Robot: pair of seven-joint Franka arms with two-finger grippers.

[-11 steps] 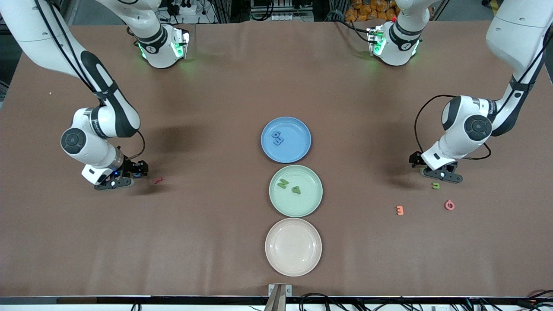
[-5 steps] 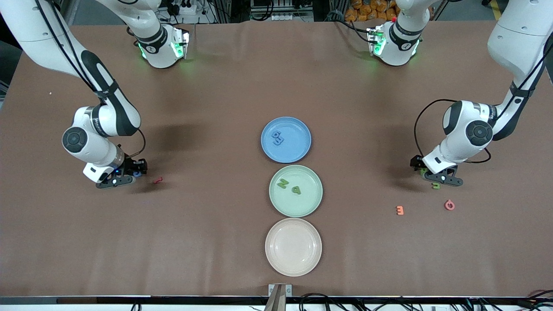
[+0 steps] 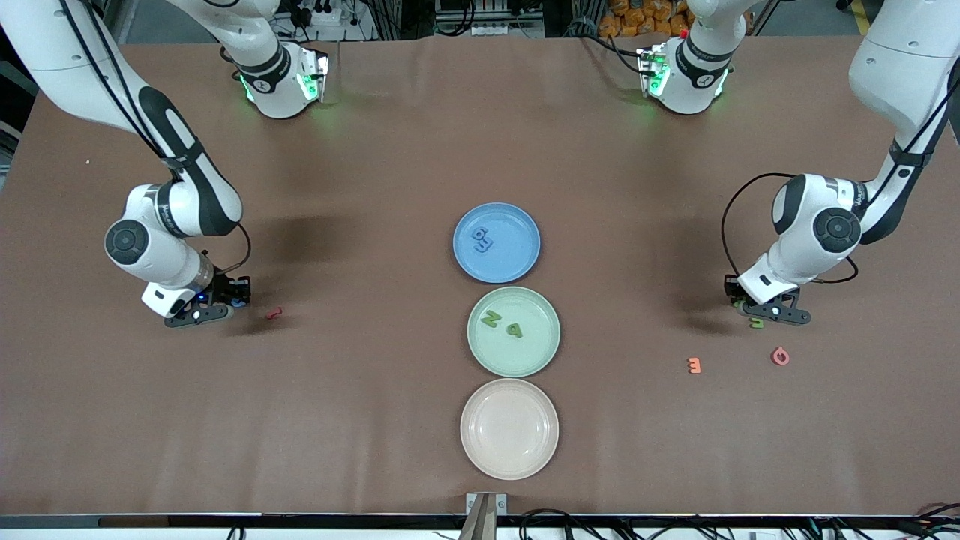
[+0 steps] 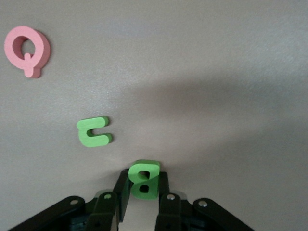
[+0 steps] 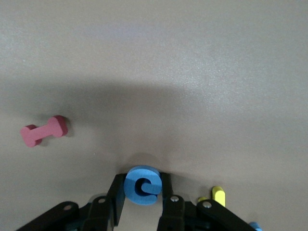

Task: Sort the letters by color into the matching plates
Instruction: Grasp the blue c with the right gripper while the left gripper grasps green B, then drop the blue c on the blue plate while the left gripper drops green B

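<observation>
The right hand (image 3: 225,300) sits low at the table (image 3: 375,420) toward the right arm's end, its fingers closed on a blue C letter (image 5: 142,185). Just beside that hand lie a dark red letter (image 3: 274,313) and a yellow letter (image 5: 219,196); a sliver of another blue piece (image 5: 255,224) shows at the edge of the right wrist view.

The table is covered in plain brown matte cloth. Cables and orange bags crowd the room along the arms' bases.

Midway between the two hands stand three plates in a row: the blue plate (image 3: 525,262) holds two blue letters (image 3: 482,239), the green plate (image 3: 540,352) two green letters (image 3: 501,324), the cream plate (image 3: 509,428) none.

The left hand (image 3: 754,307) is down at the left arm's end, clamped on a green B letter (image 4: 144,179). One green letter (image 4: 95,132) lies just beside it, a pink Q letter (image 3: 780,355) and an orange letter (image 3: 694,364) near it.
</observation>
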